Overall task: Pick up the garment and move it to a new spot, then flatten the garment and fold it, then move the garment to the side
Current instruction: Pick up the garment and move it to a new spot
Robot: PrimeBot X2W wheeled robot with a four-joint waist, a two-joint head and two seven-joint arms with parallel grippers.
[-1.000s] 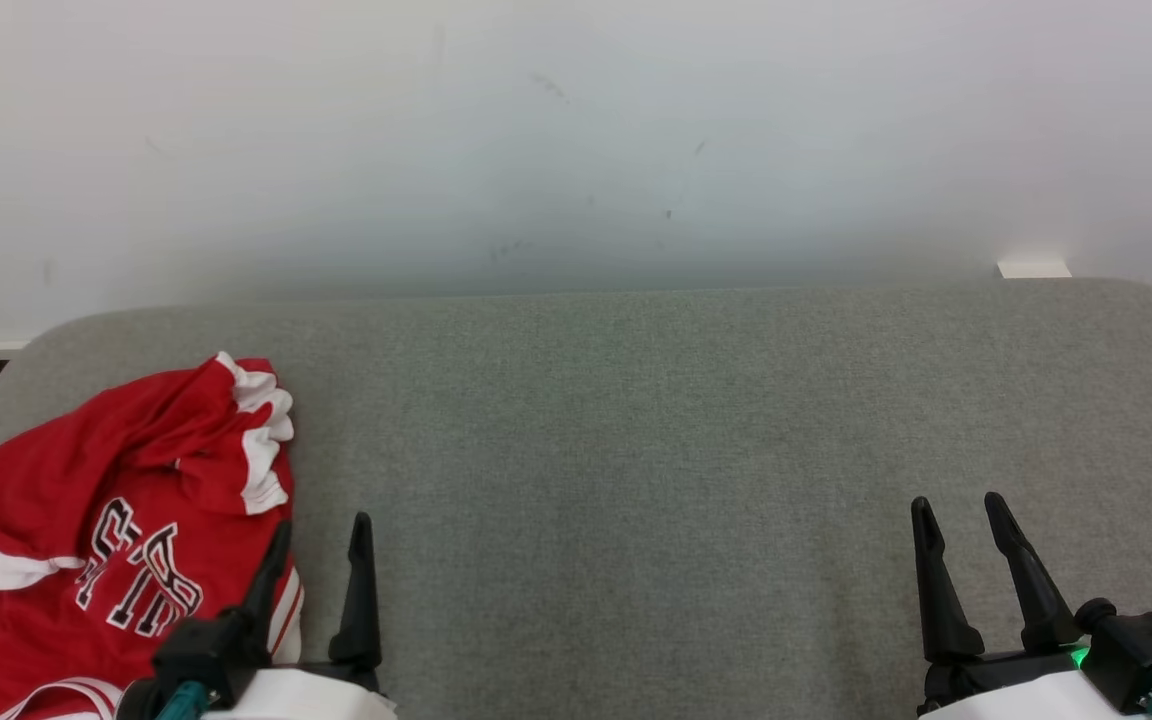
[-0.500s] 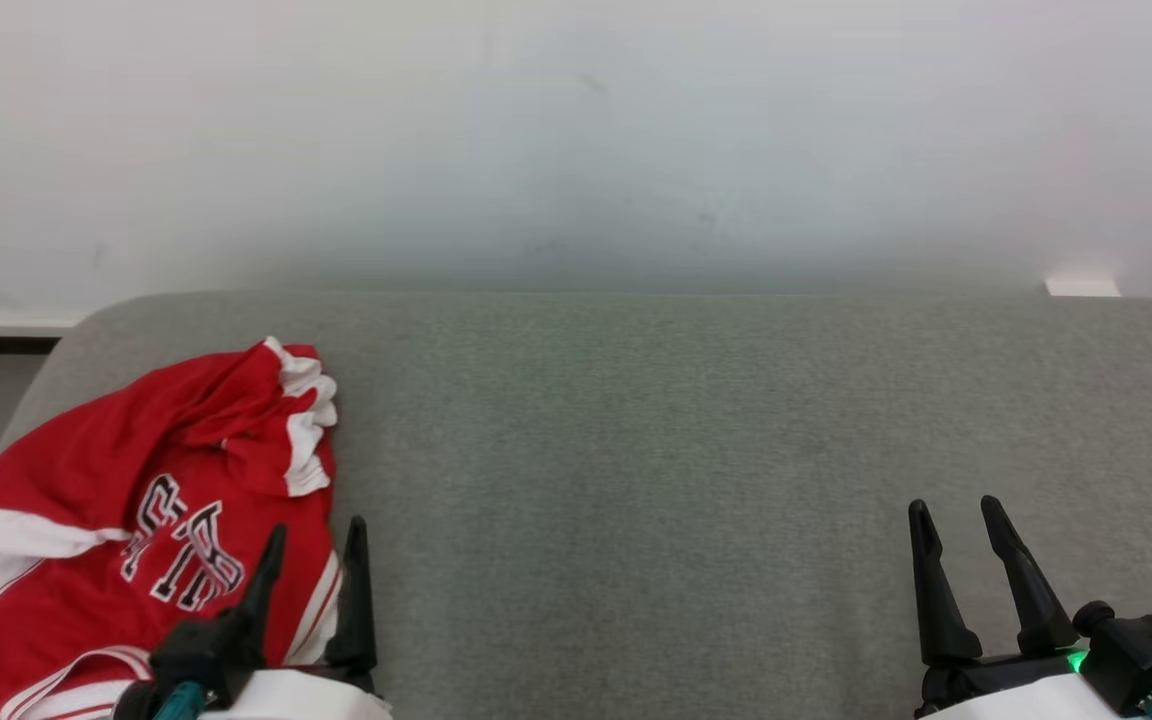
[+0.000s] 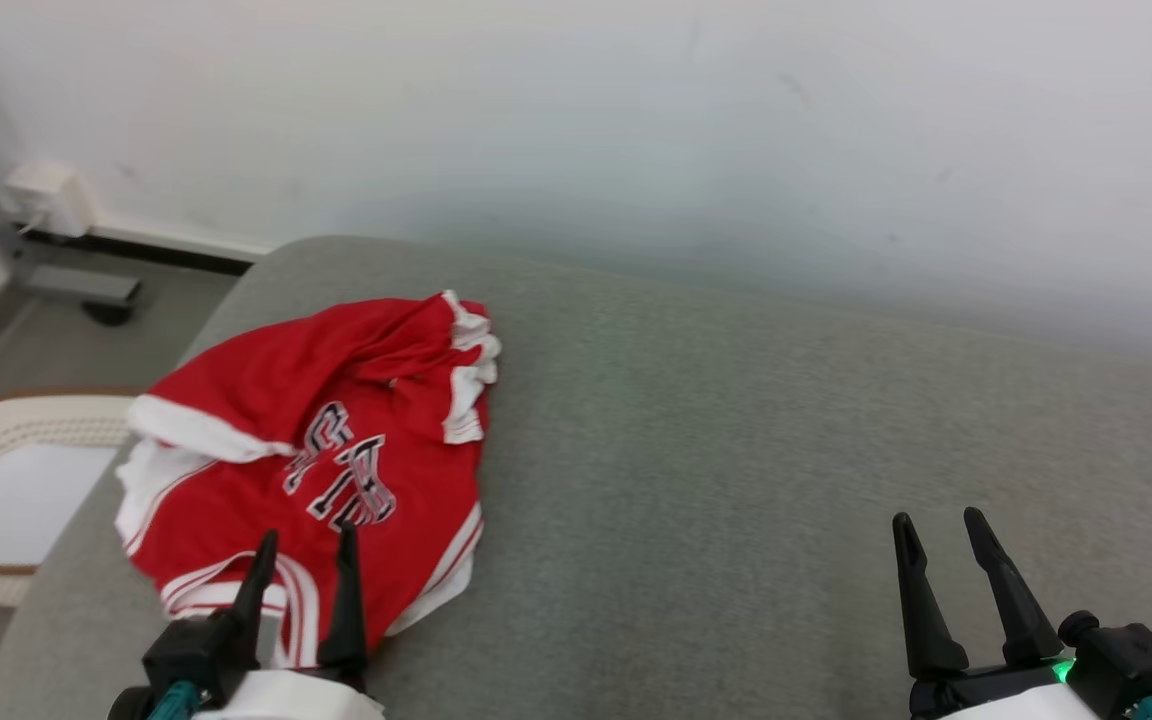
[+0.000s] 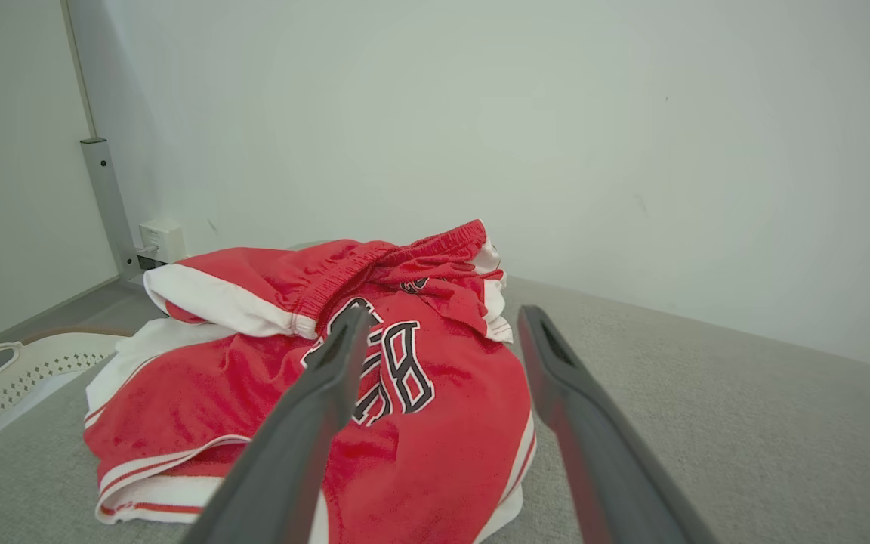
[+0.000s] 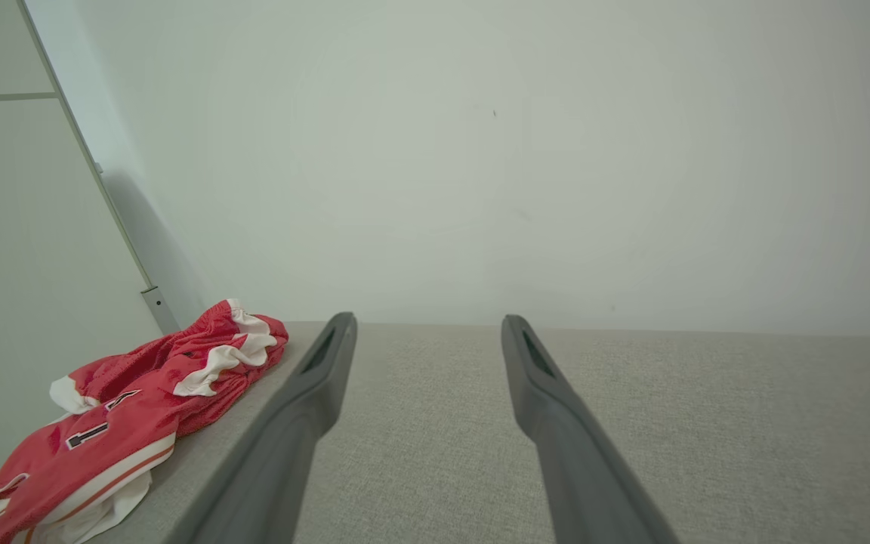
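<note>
The garment (image 3: 336, 440) is a red piece with white trim and black letters, lying crumpled on the left part of the grey padded surface (image 3: 736, 460). My left gripper (image 3: 302, 540) stands open just in front of its near hem, nothing between the fingers. The left wrist view has the garment (image 4: 420, 408) close ahead, behind the spread fingers of that gripper (image 4: 442, 321). My right gripper (image 3: 934, 520) is open over bare grey cloth at the lower right, far from the garment. From the right wrist the garment (image 5: 125, 423) lies far to the left of that gripper (image 5: 427, 321).
A cream basket (image 3: 6, 480) sits on the floor left of the surface, also seen in the left wrist view (image 4: 12, 370). A white wall (image 3: 636, 130) runs behind, with a wall socket (image 3: 41, 195) and a dark rail at the left. Bare grey cloth spreads to the right.
The head camera has turned left: garment and surface slid right in the picture, and the basket and socket came into view. Both grippers stay open at the bottom edge.
</note>
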